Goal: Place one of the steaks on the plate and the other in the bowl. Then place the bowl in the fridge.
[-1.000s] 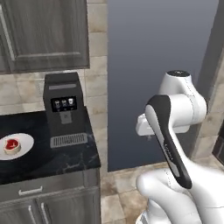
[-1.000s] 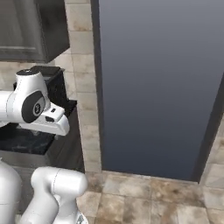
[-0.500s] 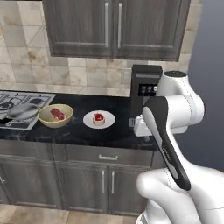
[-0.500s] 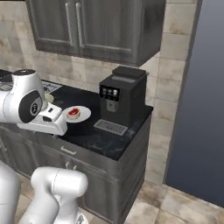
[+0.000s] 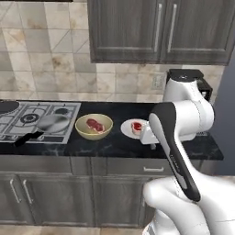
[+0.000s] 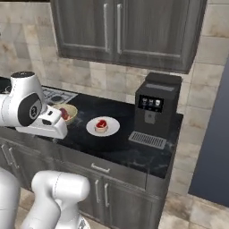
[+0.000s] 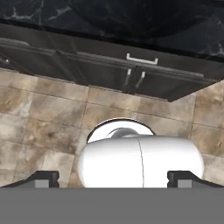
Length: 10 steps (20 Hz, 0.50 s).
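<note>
- On the black bench (image 5: pixel 110 146): bowl (image 5: pixel 93 126) holding one steak (image 5: pixel 95 124), plate (image 6: pixel 103 126) beside it holding the other steak (image 6: pixel 102 124).
- Claw (image 7: pixel 113 178) points at the floor, tips wide apart, released, holding nothing.
- Coffee machine (image 6: pixel 156 109) right of plate.

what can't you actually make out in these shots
- The bowl in the right base view: the white arm covers its near-left part, so its steak shows only partly.
- The hand in the hand view: the two dark tips stand far apart at the bottom edge, cut off low.
- The fridge in the right base view: cut off by the right edge; handles and drawers are out of frame.
- The steak on the plate, left base view: too small for marbling.
</note>
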Available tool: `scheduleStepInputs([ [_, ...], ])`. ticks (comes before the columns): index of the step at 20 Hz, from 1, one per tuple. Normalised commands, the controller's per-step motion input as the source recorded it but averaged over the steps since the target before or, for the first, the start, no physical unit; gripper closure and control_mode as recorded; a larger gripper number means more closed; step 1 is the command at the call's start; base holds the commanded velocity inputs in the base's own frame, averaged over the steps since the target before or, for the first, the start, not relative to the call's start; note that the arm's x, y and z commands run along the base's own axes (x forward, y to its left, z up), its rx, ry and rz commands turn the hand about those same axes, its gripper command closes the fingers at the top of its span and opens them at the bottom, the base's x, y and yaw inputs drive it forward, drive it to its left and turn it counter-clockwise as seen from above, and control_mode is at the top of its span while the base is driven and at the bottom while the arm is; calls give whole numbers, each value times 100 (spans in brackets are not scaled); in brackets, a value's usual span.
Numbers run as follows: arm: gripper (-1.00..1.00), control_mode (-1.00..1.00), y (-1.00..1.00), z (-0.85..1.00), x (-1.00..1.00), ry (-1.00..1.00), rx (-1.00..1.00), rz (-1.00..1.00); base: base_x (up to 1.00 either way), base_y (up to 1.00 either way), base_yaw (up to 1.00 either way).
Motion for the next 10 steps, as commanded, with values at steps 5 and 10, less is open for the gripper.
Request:
scheduleStepInputs([
  [5, -100, 100, 0, 0, 0, 0, 0, 0, 50, 44, -43],
  [10, -100, 100, 0, 0, 0, 0, 0, 0, 18, 75, -47],
])
